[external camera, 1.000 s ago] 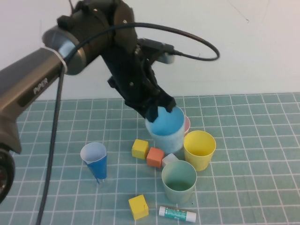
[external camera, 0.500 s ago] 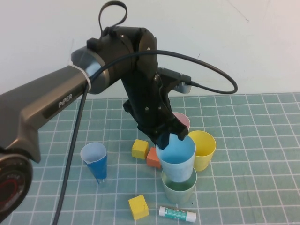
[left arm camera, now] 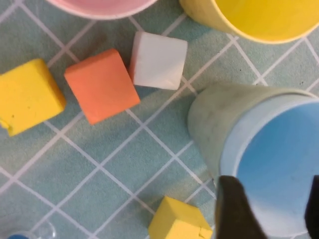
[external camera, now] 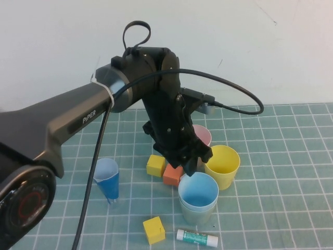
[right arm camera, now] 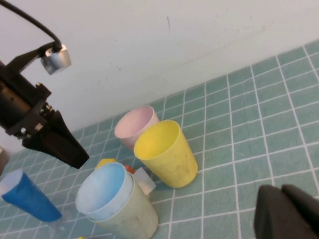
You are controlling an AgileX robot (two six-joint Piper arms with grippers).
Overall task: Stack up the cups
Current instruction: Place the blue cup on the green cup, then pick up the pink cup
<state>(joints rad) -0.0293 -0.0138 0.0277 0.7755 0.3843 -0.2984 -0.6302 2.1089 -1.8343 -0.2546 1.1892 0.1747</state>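
Four pastel cups are sitting on the green gridded mat (external camera: pixel 281 156), two of them nested. Farthest left, a dark-blue cone cup (external camera: pixel 106 179) is standing alone, well apart from the rest. Moving rightward, a yellow block (external camera: pixel 154 229) is lying near the front edge, and another yellow block (external camera: pixel 155 165) is sitting just beside an orange block (external camera: pixel 172 175); the wrist view is also showing a white block (left arm camera: pixel 158 60) next to the orange one. A glue stick (external camera: pixel 197 238) is lying at the front, just before the nested pair.

The left gripper (external camera: pixel 190 159) is hanging just above and behind the light blue cup (external camera: pixel 197 191), its jaws standing apart and clear of the rim. That cup is sitting inside the pale green cup (external camera: pixel 196 214), whose wall is showing below it. The arm is partly hiding the pink cup (external camera: pixel 202 136) behind. To the right, the yellow cup (external camera: pixel 222 165) is standing upright, near the pink one and beside the stack.

The right gripper (right arm camera: pixel 285 215) is staying off to the right, away from the cups; its jaws are together, holding nothing.
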